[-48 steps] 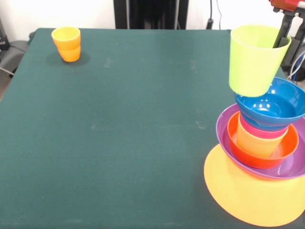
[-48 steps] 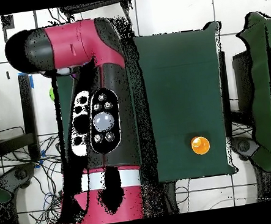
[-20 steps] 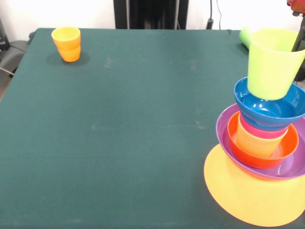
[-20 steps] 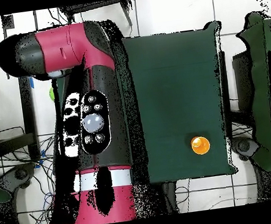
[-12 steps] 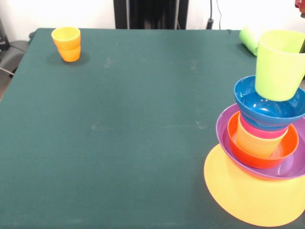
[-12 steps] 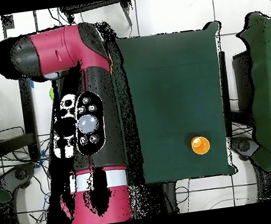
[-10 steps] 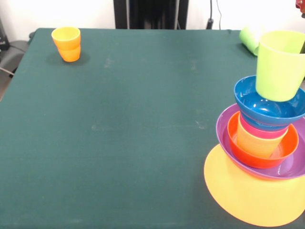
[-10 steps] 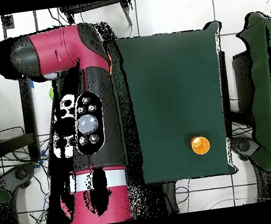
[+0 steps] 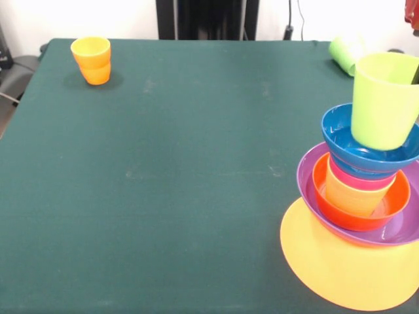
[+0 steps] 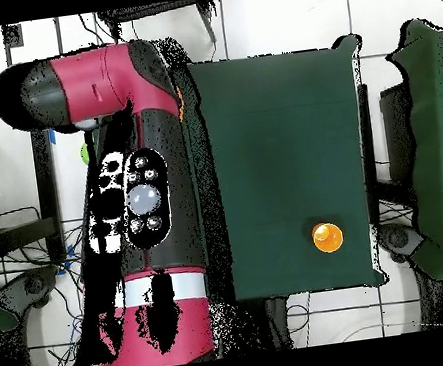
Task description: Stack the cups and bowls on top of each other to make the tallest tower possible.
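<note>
Front view, near right corner of the green surface (image 9: 163,196): the tower starts w/ a large flat orange-yellow plate (image 9: 347,268) lowest, cut off by the right and bottom edges. On it sits the wide purple bowl (image 9: 311,186), then the red-orange bowl (image 9: 327,206) inside that. Inside the red-orange one stands a translucent yellow cup (image 9: 357,196), w/ a red cup (image 9: 360,180) showing as a pinkish band above it, and the small blue bowl (image 9: 347,140) rests on top of those. Highest is the lime green cup (image 9: 383,101), upright, its base down inside the blue bowl toward the bowl's right side; can't tell if it touches the bowl's floor. A dark part shows at the cup's right rim at the frame edge and a bit of red at the top right corner (image 9: 414,13), most likely the arm; the hand itself is barely in frame, so can't tell whether it's spread or pinching the cup. Further back, near the far right edge of the surface, a light green cup (image 9: 342,52) lies on its side. Far left corner: the orange cup (image 9: 91,59), upright, well apart from everything else. Overhead view: red and black arm (image 10: 137,202) covers the tower's side of the surface; only the orange cup (image 10: 326,237) shows on the cloth.
</note>
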